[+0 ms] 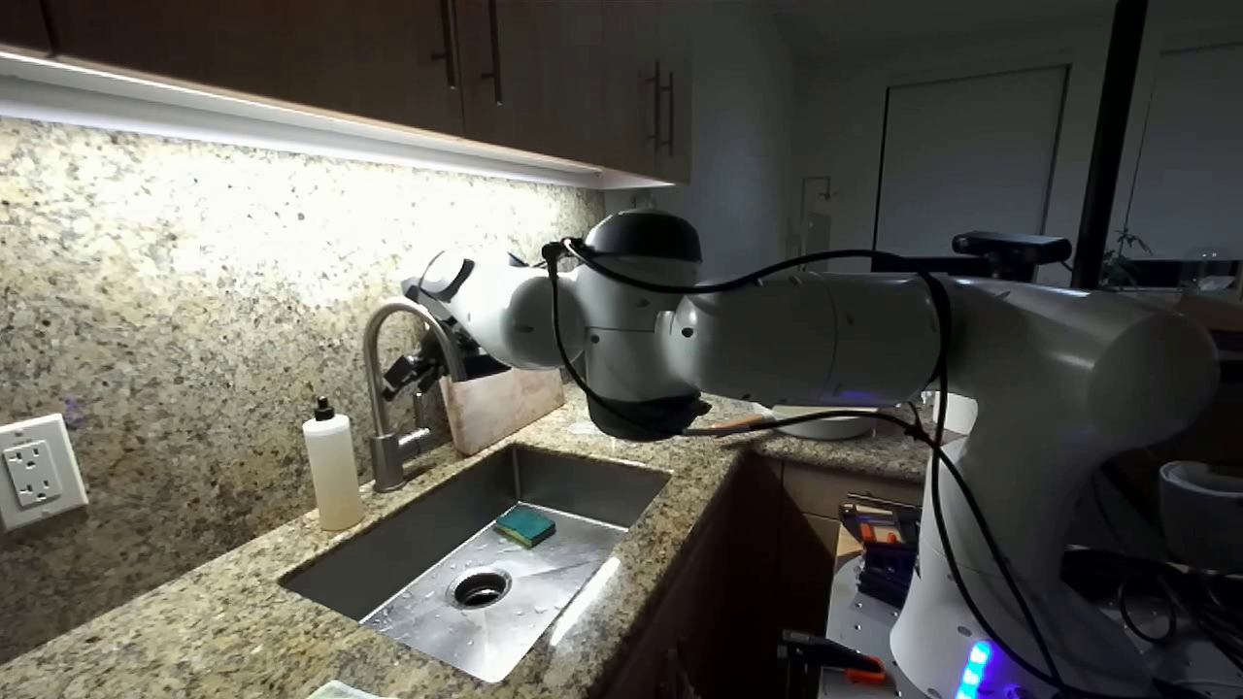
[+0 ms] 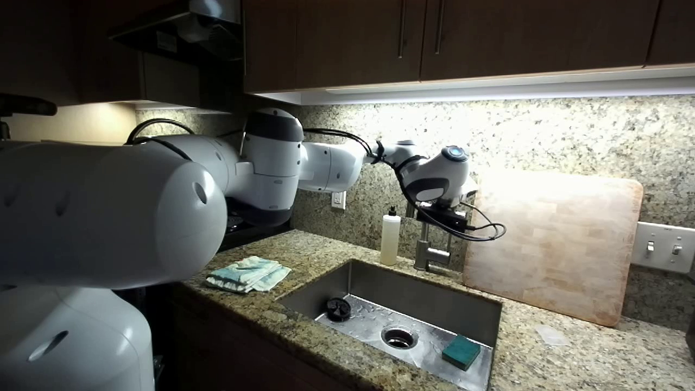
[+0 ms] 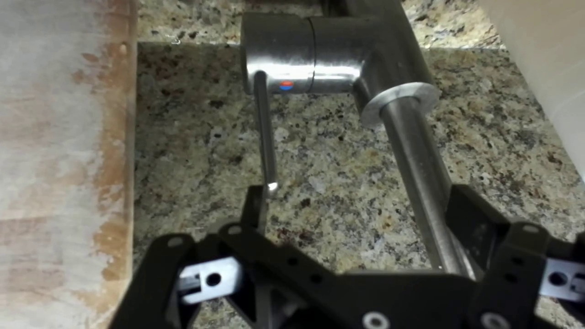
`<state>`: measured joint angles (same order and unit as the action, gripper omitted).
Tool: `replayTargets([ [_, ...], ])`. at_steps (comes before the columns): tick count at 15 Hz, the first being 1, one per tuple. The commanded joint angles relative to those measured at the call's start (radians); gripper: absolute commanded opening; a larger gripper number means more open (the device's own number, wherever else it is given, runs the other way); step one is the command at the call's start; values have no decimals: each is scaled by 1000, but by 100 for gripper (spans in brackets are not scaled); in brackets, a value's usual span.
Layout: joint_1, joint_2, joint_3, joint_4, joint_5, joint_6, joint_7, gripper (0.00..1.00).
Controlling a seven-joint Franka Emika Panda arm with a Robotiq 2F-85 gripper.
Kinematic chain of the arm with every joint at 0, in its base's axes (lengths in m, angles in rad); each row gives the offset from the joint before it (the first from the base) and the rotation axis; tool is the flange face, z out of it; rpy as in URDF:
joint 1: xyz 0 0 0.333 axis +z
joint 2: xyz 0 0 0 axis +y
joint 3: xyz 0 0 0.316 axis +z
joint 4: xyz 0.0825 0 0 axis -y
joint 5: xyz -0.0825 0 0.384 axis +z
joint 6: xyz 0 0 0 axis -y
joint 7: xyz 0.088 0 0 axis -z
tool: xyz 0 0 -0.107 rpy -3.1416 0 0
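Observation:
My gripper (image 3: 365,208) is open, its black fingers wide apart, at the steel faucet (image 3: 402,59). In the wrist view, the thin faucet lever (image 3: 265,128) runs down to the left finger's inner side. The faucet's neck passes just inside the right finger. I cannot tell whether either finger touches metal. In an exterior view, the gripper (image 1: 418,374) is partly behind the curved faucet (image 1: 376,388). In another exterior view, the faucet's lower body (image 2: 424,254) shows below the wrist, and the fingers are mostly hidden.
A cutting board (image 2: 554,244) leans against the backsplash beside the faucet; its edge (image 3: 114,160) is left in the wrist view. A soap bottle (image 1: 333,471) stands on the faucet's other side. The sink (image 2: 423,282) holds a green sponge (image 2: 461,352) and a black round piece (image 2: 338,309). Folded cloth (image 2: 250,274) lies on the counter.

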<state>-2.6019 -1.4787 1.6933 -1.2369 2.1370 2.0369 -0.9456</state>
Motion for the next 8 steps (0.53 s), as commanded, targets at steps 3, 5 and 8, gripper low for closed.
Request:
replayTargets([
  [3,1,-1,-2,-3,10,-2,-3,100],
  [5,1,-1,-2,-3,10,-2,-3,100],
  [8,1,-1,-2,-3,11,-2,-3,100],
])
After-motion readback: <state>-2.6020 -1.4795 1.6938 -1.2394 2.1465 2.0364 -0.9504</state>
